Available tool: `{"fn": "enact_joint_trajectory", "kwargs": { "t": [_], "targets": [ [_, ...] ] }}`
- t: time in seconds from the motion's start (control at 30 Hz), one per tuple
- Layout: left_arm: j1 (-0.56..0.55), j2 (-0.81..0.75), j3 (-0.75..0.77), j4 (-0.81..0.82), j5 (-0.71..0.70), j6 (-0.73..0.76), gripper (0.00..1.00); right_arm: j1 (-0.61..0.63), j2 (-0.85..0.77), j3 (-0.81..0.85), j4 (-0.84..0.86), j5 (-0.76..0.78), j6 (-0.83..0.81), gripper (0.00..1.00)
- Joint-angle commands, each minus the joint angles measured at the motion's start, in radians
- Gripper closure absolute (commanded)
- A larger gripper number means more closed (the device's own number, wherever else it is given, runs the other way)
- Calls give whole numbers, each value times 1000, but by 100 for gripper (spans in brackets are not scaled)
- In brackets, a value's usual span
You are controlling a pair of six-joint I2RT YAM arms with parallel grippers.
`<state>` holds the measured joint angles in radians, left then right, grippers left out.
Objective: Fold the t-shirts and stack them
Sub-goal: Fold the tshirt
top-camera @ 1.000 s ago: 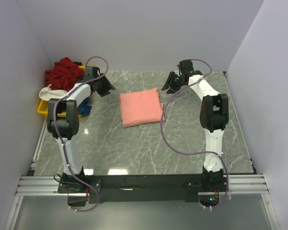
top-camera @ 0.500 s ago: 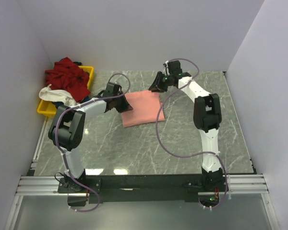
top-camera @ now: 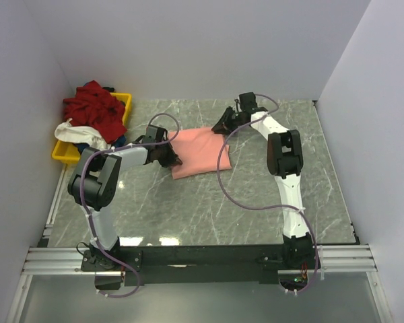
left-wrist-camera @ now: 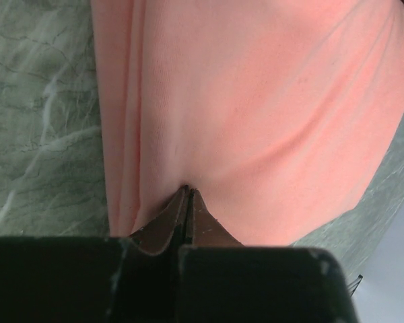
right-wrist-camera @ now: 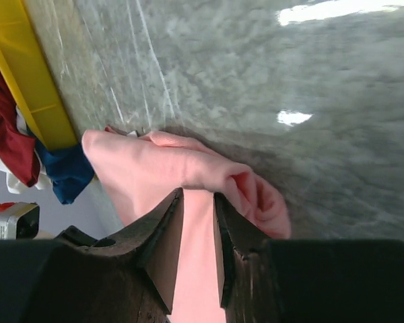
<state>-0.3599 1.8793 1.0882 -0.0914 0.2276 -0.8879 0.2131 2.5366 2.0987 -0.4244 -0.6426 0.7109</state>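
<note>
Top: pink t-shirt lies folded mid-surface, with open room near and right of it. Left pincer is at its left edge, right pincer at its far-right corner.
Left wrist: left pincer is clamped on a cloth ridge.
Right wrist: right pincer is narrow, parted at the fold. Yellow tray is far left.

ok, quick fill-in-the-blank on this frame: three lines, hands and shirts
1. The folded t-shirt pinched by the left hand is coloured ___.
2. The dark red t-shirt is heaped on a tray coloured ___.
3. The right hand is at the folded t-shirt's far ___ corner.
Missing words: pink; yellow; right.
</note>
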Motion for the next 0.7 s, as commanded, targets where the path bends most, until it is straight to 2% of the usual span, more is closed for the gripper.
{"fn": "enact_joint_trajectory", "kwargs": {
  "t": [0.0, 0.13, 0.3, 0.47, 0.67],
  "targets": [
    [-2, -22, 10, 7, -11, 14, 99, -32, -117, -14, 4, -9, -7, 68],
    [-2, -37, 36, -13, -11, 29, 99, -32, -254, -75, -48, 60, -89, 62],
    [-2, -66, 71, -50, -14, 44, 99, -23, -438, -299, -79, 210, -189, 44],
    [-2, -114, 101, -68, -1, 40, 99, 20, -473, -394, -122, 310, -290, 38],
    [-2, -202, 96, -90, 9, 43, 98, 54, -415, -416, -108, 369, -318, 35]
  ]
}}
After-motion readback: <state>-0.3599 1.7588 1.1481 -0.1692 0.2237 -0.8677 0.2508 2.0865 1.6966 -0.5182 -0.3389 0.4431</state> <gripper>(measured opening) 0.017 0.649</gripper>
